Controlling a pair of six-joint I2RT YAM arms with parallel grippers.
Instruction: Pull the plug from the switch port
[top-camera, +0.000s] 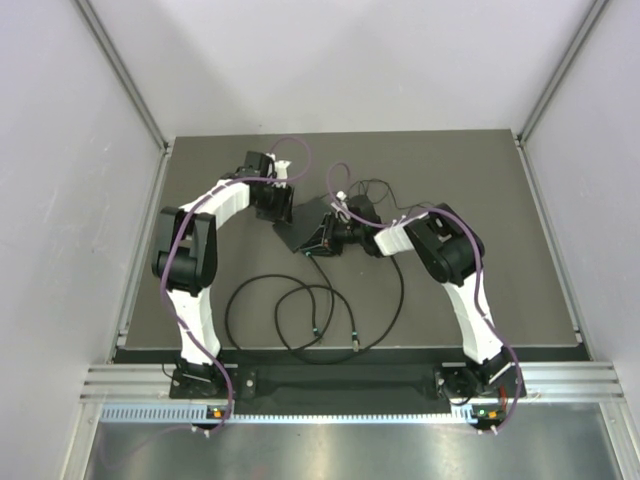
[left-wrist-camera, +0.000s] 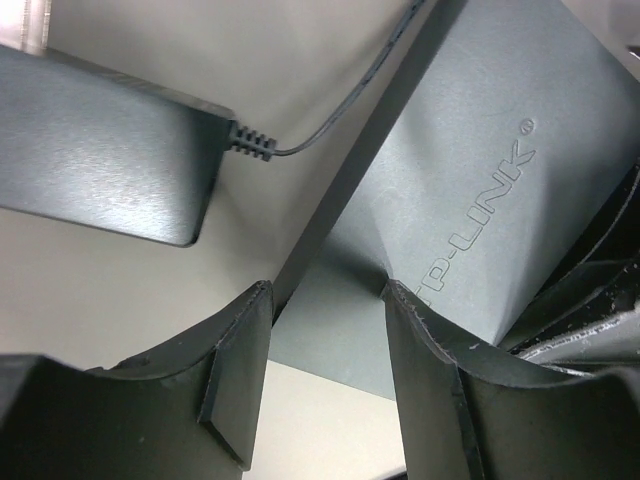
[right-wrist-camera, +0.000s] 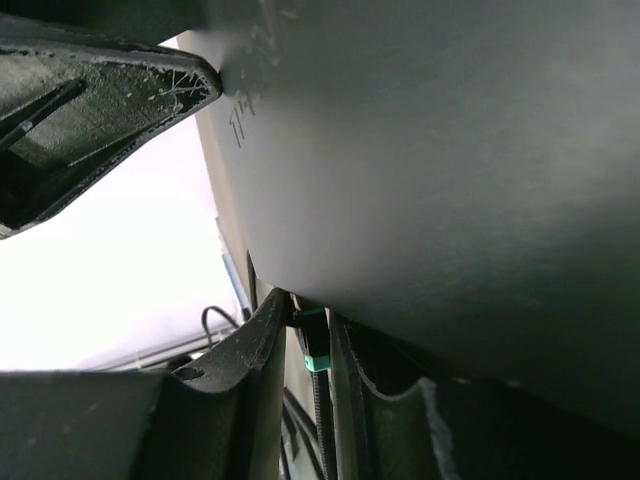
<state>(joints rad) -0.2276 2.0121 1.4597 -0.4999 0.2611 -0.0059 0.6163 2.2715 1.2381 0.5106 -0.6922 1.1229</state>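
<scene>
Switch (top-camera: 300, 238) lies about flat toward the far middle of the table (top-camera: 500, 200), between the two claws. Left claw (left-wrist-camera: 325, 295) is clenched on one corner of it, with a finger (left-wrist-camera: 235, 360) on each side, close to the embossed brand lettering. Right claw (right-wrist-camera: 310, 312) reaches in from the right and is grasping the teal plug (right-wrist-camera: 316, 345), which meets the switch's narrow edge. The cable (right-wrist-camera: 320, 420) hangs down between the fingers. Black power adapter (left-wrist-camera: 100, 150) lies near the switch, not touching it.
</scene>
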